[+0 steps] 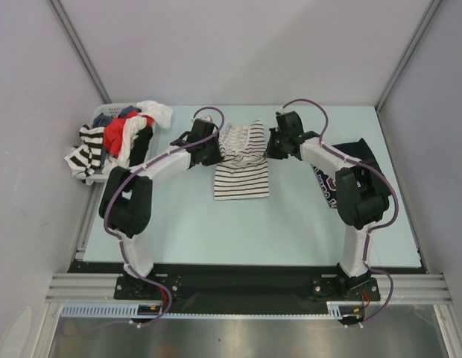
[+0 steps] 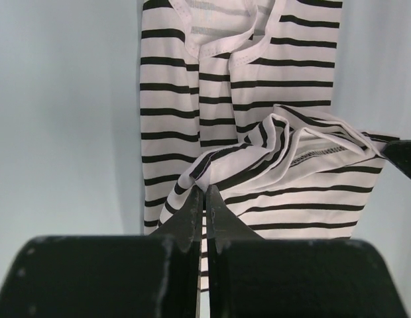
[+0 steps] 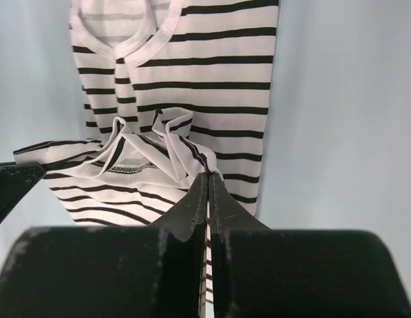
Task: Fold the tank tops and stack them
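Observation:
The white tank top with thin dark stripes (image 1: 242, 175) lies mid-table, its middle lifted and bunched between both grippers. My left gripper (image 1: 214, 149) is shut on a pinched fold of that cloth (image 2: 192, 169) at the top's left side. On the right side, my right gripper (image 1: 274, 145) is shut on another fold (image 3: 192, 156). Beyond the folds both wrist views show the flat striped body with its neckline (image 2: 172, 99) (image 3: 212, 86). The dark navy tank top (image 1: 363, 153) lies at the right, partly hidden under the right arm.
A white basket (image 1: 104, 113) at the far left holds a heap of clothes: striped, red, white and dark pieces, some hanging over its rim. Grey walls close the table on three sides. The table surface (image 1: 290, 224) is pale blue.

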You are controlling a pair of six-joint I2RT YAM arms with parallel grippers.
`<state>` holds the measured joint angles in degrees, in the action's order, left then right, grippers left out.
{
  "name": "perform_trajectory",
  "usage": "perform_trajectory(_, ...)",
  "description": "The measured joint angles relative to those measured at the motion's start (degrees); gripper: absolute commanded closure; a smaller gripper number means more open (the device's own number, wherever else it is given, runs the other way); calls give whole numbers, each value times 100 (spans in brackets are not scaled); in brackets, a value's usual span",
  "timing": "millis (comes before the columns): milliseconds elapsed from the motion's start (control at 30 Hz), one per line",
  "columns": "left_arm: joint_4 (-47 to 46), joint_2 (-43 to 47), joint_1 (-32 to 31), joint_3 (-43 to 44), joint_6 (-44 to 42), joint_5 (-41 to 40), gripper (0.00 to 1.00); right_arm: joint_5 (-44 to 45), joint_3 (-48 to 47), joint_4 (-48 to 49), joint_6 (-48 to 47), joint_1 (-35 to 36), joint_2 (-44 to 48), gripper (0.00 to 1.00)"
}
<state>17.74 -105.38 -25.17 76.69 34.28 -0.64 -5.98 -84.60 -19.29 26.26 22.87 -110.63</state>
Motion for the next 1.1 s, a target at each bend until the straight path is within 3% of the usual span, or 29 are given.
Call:
perform_trajectory(267,-160,-483,39,101,-2,118,98,-151,-63,278,4,-87,-752,95)
perform_trajectory(300,-205,-546,50,103,-2,131,96,-160,-83,302,11,-101,-824,92)
perform_trajectory(333,-243,-619,61,111,0,138,92,-177,-107,321,24,-114,-909,78)
perform_trajectory(433,-332,-841,105,114,2,192,72,-223,-127,372,111,-177,-1051,43)
perform_trajectory(467,-361,-903,127,107,-15,240,52,-221,-122,382,131,-203,-1062,39)
perform_trajectory(567,-590,-909,190,-92,-42,299,30,-216,39,651,118,-251,-946,34)
perform_trajectory(600,-675,-857,212,-197,-44,297,28,-203,177,723,125,-271,-846,34)
perform_trajectory(733,-699,-590,273,-450,-83,238,15,-201,695,894,166,-326,-367,34)
perform_trajectory(767,-695,-496,278,-459,-118,227,0,-203,815,931,177,-334,-221,36)
perform_trajectory(900,-730,111,280,-586,-247,188,0,-286,1309,1161,223,-341,428,54)
perform_trajectory(933,-798,330,278,-717,-278,190,0,-363,1480,1235,240,-341,623,63)
perform_trajectory(1033,-927,1058,229,-1268,-271,269,14,-734,2020,1523,374,-341,1126,84)
perform_trajectory(1100,-1064,1491,155,-1687,-232,415,31,-1117,2337,1733,511,-341,1303,94)
